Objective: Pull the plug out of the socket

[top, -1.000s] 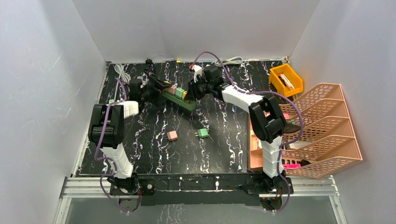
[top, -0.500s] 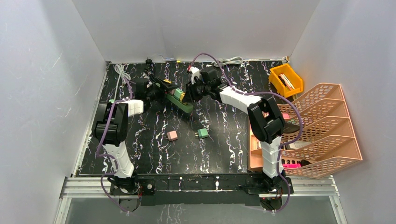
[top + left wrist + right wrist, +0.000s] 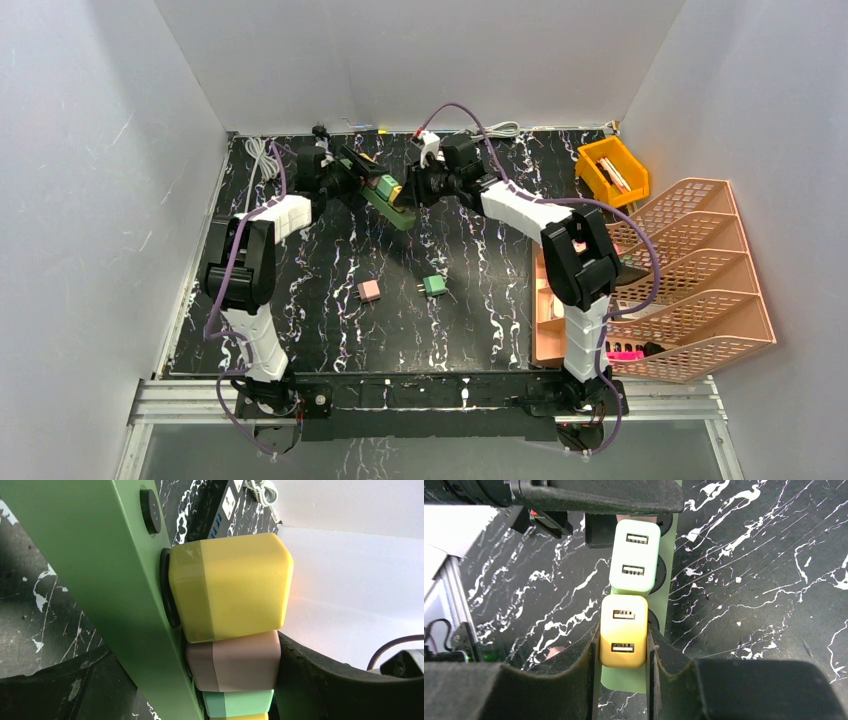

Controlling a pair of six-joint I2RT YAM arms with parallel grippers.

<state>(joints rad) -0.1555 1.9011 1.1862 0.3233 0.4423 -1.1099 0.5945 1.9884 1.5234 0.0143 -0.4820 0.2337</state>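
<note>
The socket is a green power strip [image 3: 388, 203] held between both arms near the back of the table. Several plugs sit in it in a row: yellow [image 3: 235, 585], pinkish-brown [image 3: 237, 662], mint green [image 3: 635, 557] and a second yellow one [image 3: 624, 630] at the strip's end. My left gripper [image 3: 200, 680] clamps across the strip, one finger [image 3: 325, 680] on the pinkish-brown plug's face, the other [image 3: 50, 692] behind the strip [image 3: 100, 580]. My right gripper [image 3: 623, 645] is shut on the end yellow plug, a pad on each side. That plug still sits in the strip [image 3: 629, 680].
A loose pink plug [image 3: 369, 291] and a loose green plug [image 3: 434, 285] lie mid-table. At the back lie a white cable [image 3: 262, 155] and another power strip [image 3: 500, 130]. A yellow bin [image 3: 612, 170] and a peach file rack [image 3: 690, 270] stand at the right.
My left gripper has closed across the strip and the pinkish-brown plug. Both arms and the strip have shifted toward the back wall. The right grip on the yellow plug is unchanged.
</note>
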